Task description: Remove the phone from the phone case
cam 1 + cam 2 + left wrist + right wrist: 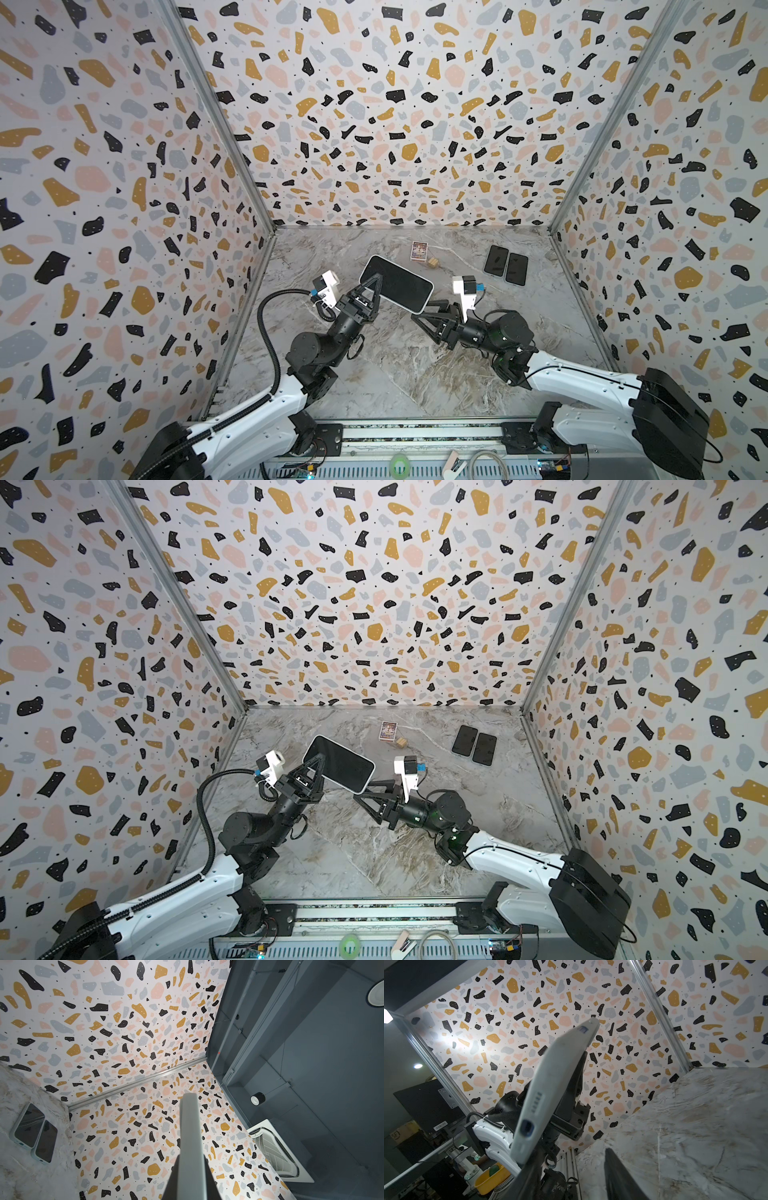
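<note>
Above the marble table (374, 374), the right gripper (417, 314) hangs nearest, jaws apart, right at the near-right end of the black-screened phone (397, 282) in its pale grey rubbery case (548, 1084). Meanwhile the left gripper (374, 284) pinches the far-left part; screen's facing up, long axis running far-left to near-right.

Marble-patterned table (395, 374), sparsely laid.
Near its far right corner, a dark-screened phone (496, 260) lies flat, with a second phone (516, 269) just beside it. At the far middle, a small printed card (419, 251) sits next to a little wooden block (433, 262).
</note>
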